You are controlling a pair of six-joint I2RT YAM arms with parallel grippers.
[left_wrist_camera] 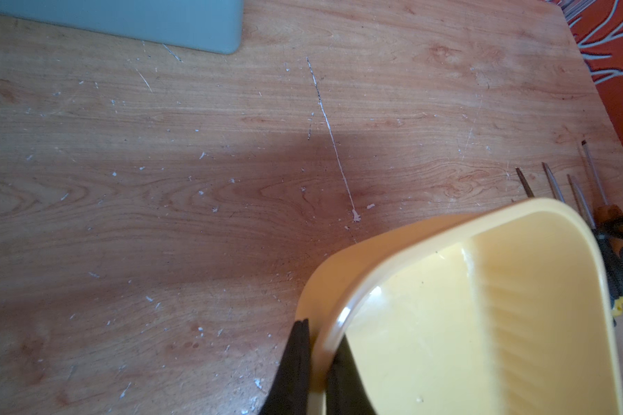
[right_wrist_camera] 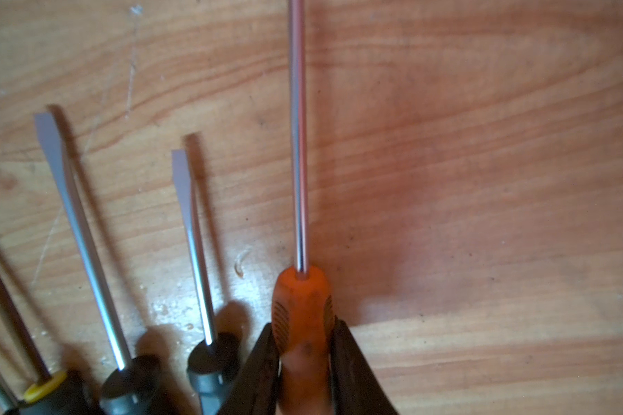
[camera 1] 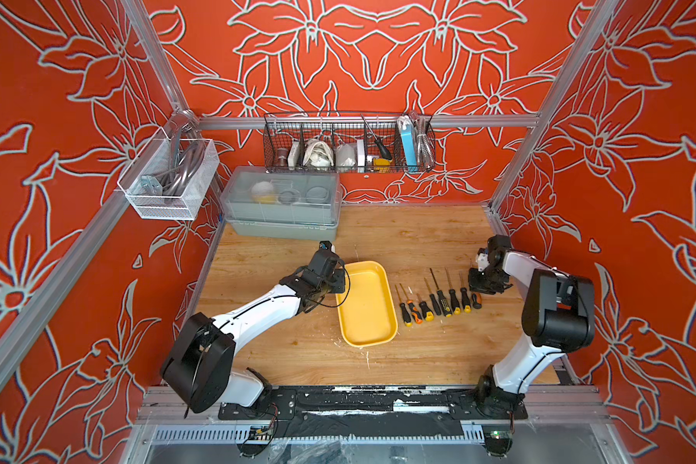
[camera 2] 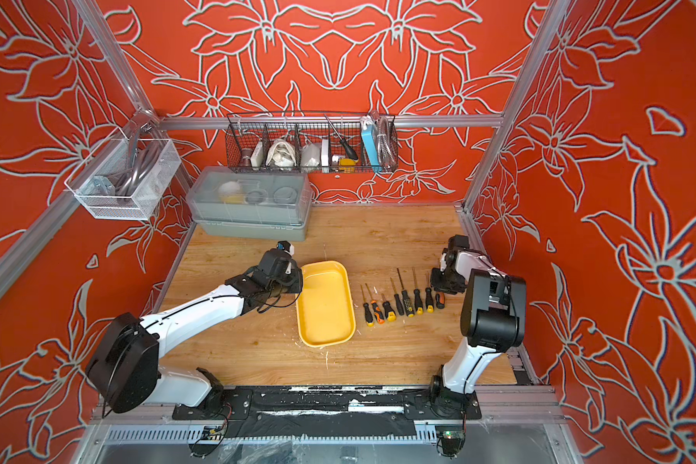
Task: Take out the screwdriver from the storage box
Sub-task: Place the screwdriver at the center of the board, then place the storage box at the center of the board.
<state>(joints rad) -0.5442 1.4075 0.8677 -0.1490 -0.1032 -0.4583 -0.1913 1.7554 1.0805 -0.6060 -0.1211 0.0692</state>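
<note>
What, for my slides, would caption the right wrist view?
Right tool flanking an orange-handled screwdriver beside other screwdrivers on the wooden table.

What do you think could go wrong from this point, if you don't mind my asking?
1. The right end effector grips the orange-handled screwdriver close beside a dark-handled screwdriver; opening or withdrawing carelessly could nudge that neighbour askew.
2. The left end effector pinches the storage box by its rim; pulling away before releasing might drag or tip it.

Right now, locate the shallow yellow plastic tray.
In both top views the yellow tray sits mid-table, left of the screwdriver row; the left gripper pinches its rim.
</note>
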